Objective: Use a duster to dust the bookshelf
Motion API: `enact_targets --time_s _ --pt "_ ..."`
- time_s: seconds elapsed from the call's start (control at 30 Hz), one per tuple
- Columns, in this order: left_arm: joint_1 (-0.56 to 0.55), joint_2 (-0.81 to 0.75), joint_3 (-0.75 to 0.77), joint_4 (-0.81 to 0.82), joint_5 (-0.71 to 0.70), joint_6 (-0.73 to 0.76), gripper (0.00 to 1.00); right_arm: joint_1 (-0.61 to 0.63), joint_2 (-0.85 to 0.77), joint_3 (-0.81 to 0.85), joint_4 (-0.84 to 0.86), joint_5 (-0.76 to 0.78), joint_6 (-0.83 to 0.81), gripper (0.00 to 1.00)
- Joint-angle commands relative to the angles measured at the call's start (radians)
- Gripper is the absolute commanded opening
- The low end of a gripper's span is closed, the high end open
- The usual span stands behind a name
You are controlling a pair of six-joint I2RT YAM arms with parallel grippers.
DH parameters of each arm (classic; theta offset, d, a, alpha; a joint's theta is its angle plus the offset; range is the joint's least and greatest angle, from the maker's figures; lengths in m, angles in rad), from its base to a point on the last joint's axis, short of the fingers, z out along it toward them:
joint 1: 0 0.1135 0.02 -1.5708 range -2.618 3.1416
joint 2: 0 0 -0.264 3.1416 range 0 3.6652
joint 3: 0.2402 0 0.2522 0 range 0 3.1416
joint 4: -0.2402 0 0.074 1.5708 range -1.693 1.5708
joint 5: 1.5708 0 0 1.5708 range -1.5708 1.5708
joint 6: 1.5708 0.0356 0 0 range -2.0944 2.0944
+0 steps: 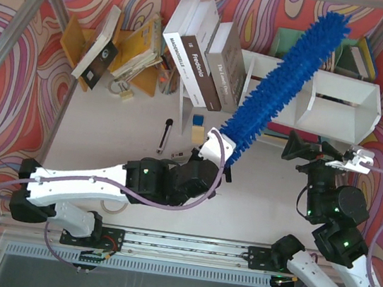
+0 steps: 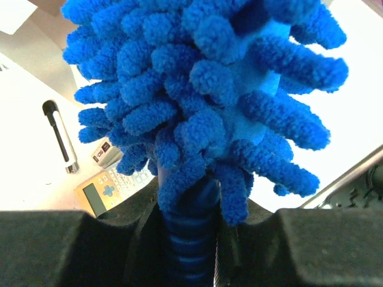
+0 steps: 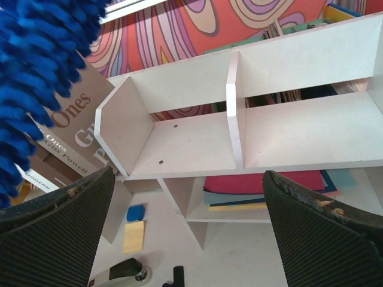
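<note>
From above, the left gripper [image 1: 221, 146] is seen pinched shut on the short handle of the duster [image 1: 286, 78]. The fluffy blue head is slanted away from the grip toward one o'clock, and its upper part is laid across the picture over the left end of the bookshelf [image 1: 344, 101]. The bookshelf is set at two o'clock on the table [image 1: 107, 132], with leaning books [image 1: 200, 55] at its nine o'clock side. A pen [image 1: 166, 134] is seen at nine o'clock of the grip. The right gripper [image 1: 350, 160] is held near the shelf front at its six o'clock, with nothing between its fingers.

On the left wrist camera, the ribbed blue handle [image 2: 191, 239] is clamped between the two black fingers [image 2: 60, 251], and the frame is filled toward twelve o'clock by the noodle bristles. The pen [image 2: 60, 134] and a small calculator [image 2: 111, 191] are seen on the table at nine o'clock.

On the right wrist camera, the fingers [image 3: 326, 233] are spread wide apart and empty. Both compartments of the bookshelf [image 3: 191, 143] and the divider [image 3: 234, 113] are framed between them. The bristles [image 3: 36, 72] are hung at ten o'clock, beside the left end wall; contact with the shelf cannot be told. A stapler [image 3: 119, 275] is seen at seven o'clock.
</note>
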Motion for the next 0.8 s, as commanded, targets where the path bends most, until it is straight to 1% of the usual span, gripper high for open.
enact_targets --time_s 0.0,0.03,0.07,0.17,0.27,0.4,0.47,0.6,0.77 --pt "0.007 -0.034 0.038 0.041 -0.137 -0.078 0.0 -0.004 -0.012 -0.001 -0.008 -0.002 -0.015 0.99" --pt "0.007 -0.036 0.04 0.017 -0.171 -0.144 0.0 -0.004 -0.013 -0.002 -0.011 0.0 -0.013 0.99" --pt "0.009 -0.039 0.039 0.007 -0.181 -0.175 0.0 -0.004 -0.015 -0.001 -0.014 0.004 -0.011 0.99" --pt "0.014 -0.032 0.05 -0.015 -0.17 -0.223 0.0 -0.004 -0.02 -0.004 -0.006 0.017 -0.015 0.99" --pt "0.027 -0.01 0.09 -0.071 -0.174 -0.284 0.0 -0.004 -0.017 -0.007 -0.006 0.015 -0.011 0.99" --pt "0.075 0.013 0.119 -0.15 -0.171 -0.392 0.0 -0.004 -0.009 -0.001 -0.015 0.02 -0.006 0.99" --pt "0.109 0.025 0.12 -0.19 -0.14 -0.46 0.0 -0.004 -0.01 -0.002 -0.017 0.03 -0.005 0.99" --pt "0.128 0.058 0.103 -0.163 -0.043 -0.461 0.0 -0.004 -0.016 -0.004 -0.018 0.049 -0.002 0.99" --pt "0.129 0.151 0.16 -0.205 0.06 -0.455 0.0 -0.004 -0.014 -0.004 -0.018 0.056 0.0 0.99"
